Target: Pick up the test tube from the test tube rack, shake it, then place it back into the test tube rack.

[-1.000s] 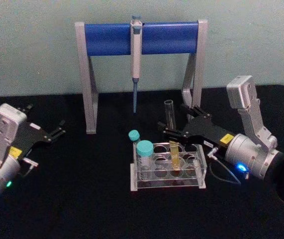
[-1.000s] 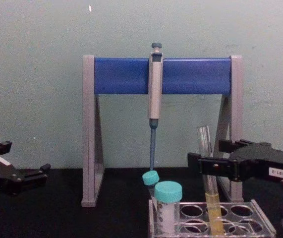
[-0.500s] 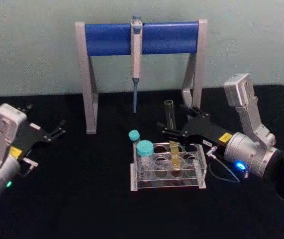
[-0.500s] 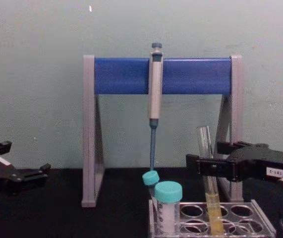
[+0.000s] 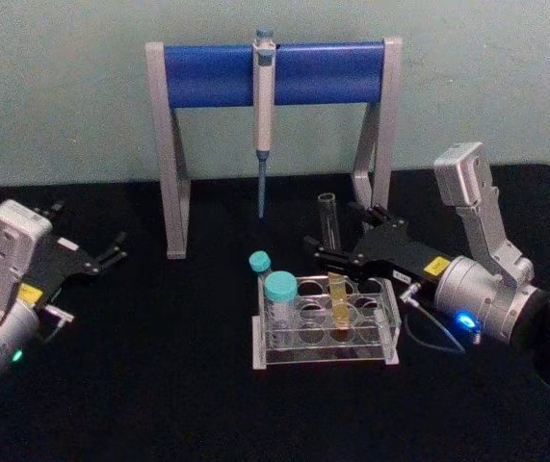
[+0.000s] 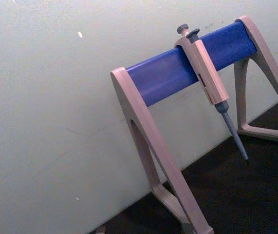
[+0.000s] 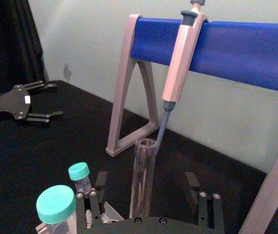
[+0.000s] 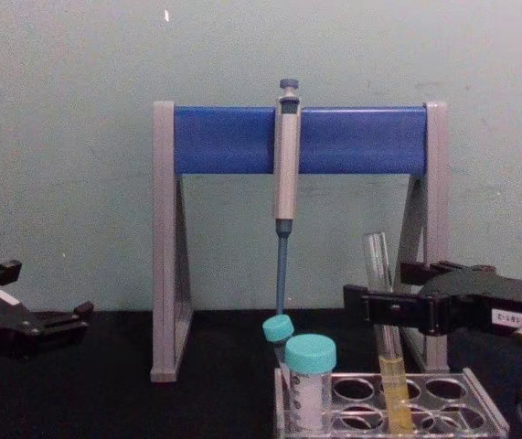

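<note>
Glass, thin and uncapped, so the test tube (image 8: 377, 265) should be light, stiff, slick and easy to crack. It stands upright in the rack (image 5: 325, 356), yellow liquid low down. The right gripper (image 5: 335, 236) is spread wide to either side of the clear upper part, pinching nothing. That bare stretch above the liquid looks the place to hold, squeezed gently and kept upright lest it spill. The left gripper (image 5: 90, 229) lies open on the table (image 5: 159, 385), well apart.

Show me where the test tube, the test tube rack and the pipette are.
test tube (image 8: 394, 393), chest view, yellow-filled lower part.
test tube rack (image 5: 325, 350), head view, clear front wall.
pipette (image 8: 286, 174), chest view, grey body.
</note>
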